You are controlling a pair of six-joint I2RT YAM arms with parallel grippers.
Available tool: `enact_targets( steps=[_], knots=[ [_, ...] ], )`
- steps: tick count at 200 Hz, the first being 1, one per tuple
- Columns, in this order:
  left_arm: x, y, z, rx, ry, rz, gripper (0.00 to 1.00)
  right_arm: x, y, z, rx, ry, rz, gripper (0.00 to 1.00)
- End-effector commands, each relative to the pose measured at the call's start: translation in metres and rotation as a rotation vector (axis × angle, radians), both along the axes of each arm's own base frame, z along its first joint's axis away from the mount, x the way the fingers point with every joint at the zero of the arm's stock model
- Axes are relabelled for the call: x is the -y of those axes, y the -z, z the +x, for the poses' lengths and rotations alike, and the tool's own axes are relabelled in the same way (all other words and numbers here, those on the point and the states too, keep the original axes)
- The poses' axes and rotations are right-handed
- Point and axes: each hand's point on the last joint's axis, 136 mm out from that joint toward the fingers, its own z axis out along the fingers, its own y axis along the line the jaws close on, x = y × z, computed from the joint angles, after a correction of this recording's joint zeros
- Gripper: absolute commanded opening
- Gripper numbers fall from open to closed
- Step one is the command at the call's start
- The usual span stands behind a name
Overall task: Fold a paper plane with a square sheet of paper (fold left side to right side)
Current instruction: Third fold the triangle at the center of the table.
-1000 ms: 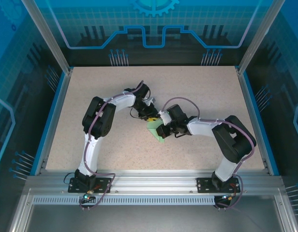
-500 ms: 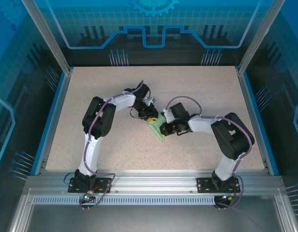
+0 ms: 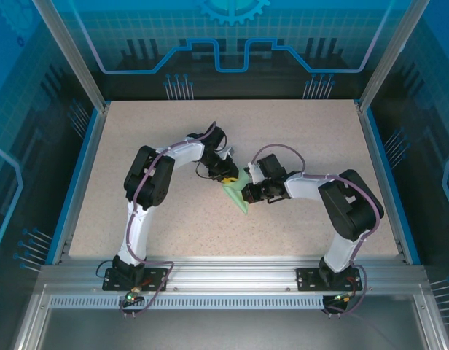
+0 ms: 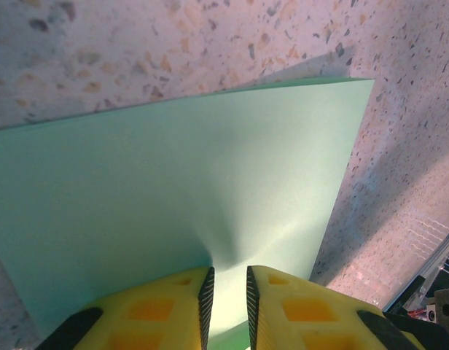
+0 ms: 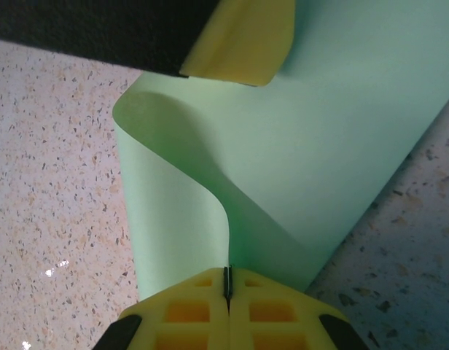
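Now slimmer, the square sheet of paper (image 3: 242,201), tight in left jaws and right jaws.

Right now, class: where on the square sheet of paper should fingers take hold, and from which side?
Take the square sheet of paper by its curled-up edge, edge-on from the right, one finger each side, as the right gripper does. That edge stands off the table; the flat middle gives nothing to pinch.

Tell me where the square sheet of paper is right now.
In the top view, the square sheet of paper sits near the table's centre, held between the left gripper and the right gripper.
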Motion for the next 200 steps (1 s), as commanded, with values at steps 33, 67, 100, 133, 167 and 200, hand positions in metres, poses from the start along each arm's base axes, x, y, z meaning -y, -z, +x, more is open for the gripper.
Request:
enact_targets(
  steps=[33,67,100,133,167,200],
  knots=[
    [-0.006,0.03,-0.017,-0.073,0.007,0.087,0.23,0.004,0.0,0.008,-0.002,0.023,-0.008,0.02],
    [-0.007,0.031,-0.017,-0.075,0.007,0.088,0.23,0.005,-0.002,0.009,0.005,0.027,-0.008,0.02],
    [-0.006,0.031,-0.017,-0.076,0.006,0.089,0.23,0.008,-0.005,0.01,0.018,0.041,-0.013,0.02],
    [-0.006,0.032,-0.017,-0.076,0.008,0.087,0.23,0.009,-0.007,0.011,0.023,0.045,-0.009,0.02],
    [-0.006,0.032,-0.018,-0.077,0.007,0.086,0.23,0.009,-0.008,0.011,0.021,0.042,-0.013,0.02],
    [-0.006,0.032,-0.018,-0.078,0.007,0.087,0.23,0.013,-0.007,0.01,0.022,0.044,-0.032,0.02]
  ],
)
